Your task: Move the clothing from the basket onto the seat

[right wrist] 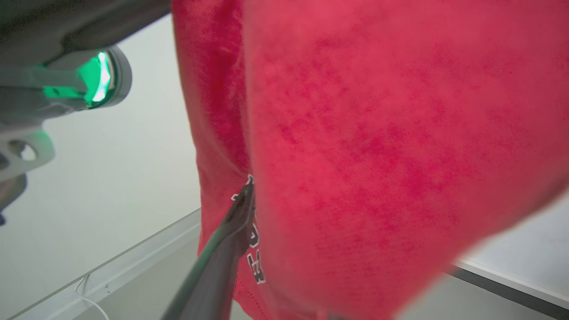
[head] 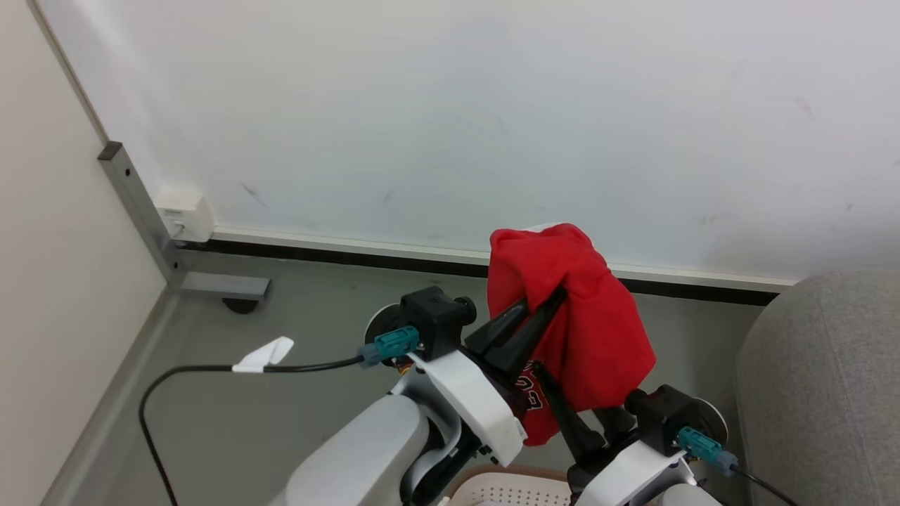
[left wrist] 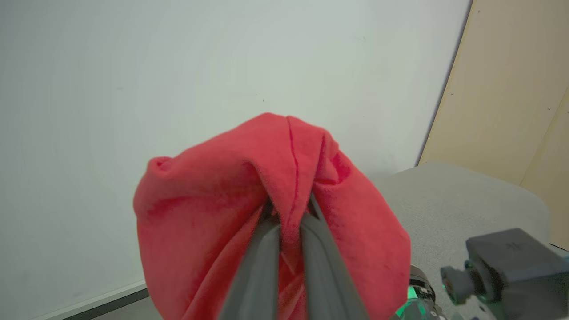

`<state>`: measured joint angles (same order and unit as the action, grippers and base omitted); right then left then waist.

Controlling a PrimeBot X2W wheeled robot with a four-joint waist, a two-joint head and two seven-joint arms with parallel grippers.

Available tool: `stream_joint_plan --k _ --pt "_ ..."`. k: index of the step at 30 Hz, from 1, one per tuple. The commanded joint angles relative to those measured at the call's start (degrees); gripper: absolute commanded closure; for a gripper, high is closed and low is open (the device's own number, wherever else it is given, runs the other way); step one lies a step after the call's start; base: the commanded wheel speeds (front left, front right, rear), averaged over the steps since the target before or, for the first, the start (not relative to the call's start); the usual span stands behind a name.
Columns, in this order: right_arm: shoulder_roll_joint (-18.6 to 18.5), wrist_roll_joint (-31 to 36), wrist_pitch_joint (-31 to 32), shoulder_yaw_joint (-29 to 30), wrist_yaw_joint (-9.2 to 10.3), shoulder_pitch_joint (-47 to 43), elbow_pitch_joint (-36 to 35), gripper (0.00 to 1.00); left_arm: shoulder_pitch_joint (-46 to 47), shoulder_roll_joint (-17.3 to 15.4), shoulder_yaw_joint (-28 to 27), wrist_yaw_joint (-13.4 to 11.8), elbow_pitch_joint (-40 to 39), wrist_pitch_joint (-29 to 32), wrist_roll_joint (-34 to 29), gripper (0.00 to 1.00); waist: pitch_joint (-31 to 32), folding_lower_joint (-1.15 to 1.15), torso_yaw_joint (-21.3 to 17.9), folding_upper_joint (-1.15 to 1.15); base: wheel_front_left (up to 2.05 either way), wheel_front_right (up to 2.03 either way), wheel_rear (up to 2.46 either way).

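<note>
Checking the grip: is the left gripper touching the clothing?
Touching. In the left wrist view, the left gripper pinches a fold of the clothing between its two fingers.

Pale-grey forearms (head: pixel 358 450); white wrist shells (head: pixel 471 404); black cam blocks (head: pixel 432 313); teal connectors (head: pixel 395 342) w/ black cables (head: pixel 316 365); dark fingers (head: pixel 531 322).

A bare, lab-like test room (nothing homely but the seat, basket and clothing): scuffed white wall (head: pixel 492 105), grey floor (head: pixel 211 436), metal post (head: pixel 133 197) with socket (head: pixel 184 214), beige panel (head: pixel 42 281), loose cable (head: pixel 176 369)
</note>
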<state>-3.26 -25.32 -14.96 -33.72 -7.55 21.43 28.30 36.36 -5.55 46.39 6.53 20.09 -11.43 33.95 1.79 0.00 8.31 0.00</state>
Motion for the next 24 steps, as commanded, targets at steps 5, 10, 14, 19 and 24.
stream_joint_plan --k 5,10,14,19,24 --pt "0.08 -1.01 -0.15 -0.29 0.12 0.60 0.06 1.00 -0.33 0.04 -0.21 0.01 0.48 -0.24 1.07 1.00 0.16 0.00 0.73 0.00 0.00 0.00 0.00" --pt "0.10 -1.22 -0.15 -0.52 0.12 0.20 -0.42 1.00 -0.11 -0.36 -0.30 -0.19 0.80 -0.50 1.31 1.00 0.04 0.00 0.63 0.00 0.00 0.00 0.00" --pt "0.11 -1.32 -0.15 -0.62 0.12 -0.15 -0.90 1.00 -0.02 -0.61 -0.36 -0.45 0.89 -0.64 1.38 1.00 -0.03 0.00 0.26 0.00 0.00 0.00 0.00" --pt "0.10 -1.47 -0.15 -0.24 0.12 -0.57 -1.84 1.00 -0.46 -1.14 -0.43 -0.91 0.87 -0.70 1.25 1.00 -0.06 0.00 -0.61 0.00 0.00 0.00 0.00" --pt "-0.06 -0.71 -0.15 0.74 0.12 -1.47 -4.61 1.00 -1.03 -1.96 -0.31 -1.30 1.09 -0.64 1.03 0.67 -0.26 0.00 -2.41 0.00 0.00 0.00 0.00"
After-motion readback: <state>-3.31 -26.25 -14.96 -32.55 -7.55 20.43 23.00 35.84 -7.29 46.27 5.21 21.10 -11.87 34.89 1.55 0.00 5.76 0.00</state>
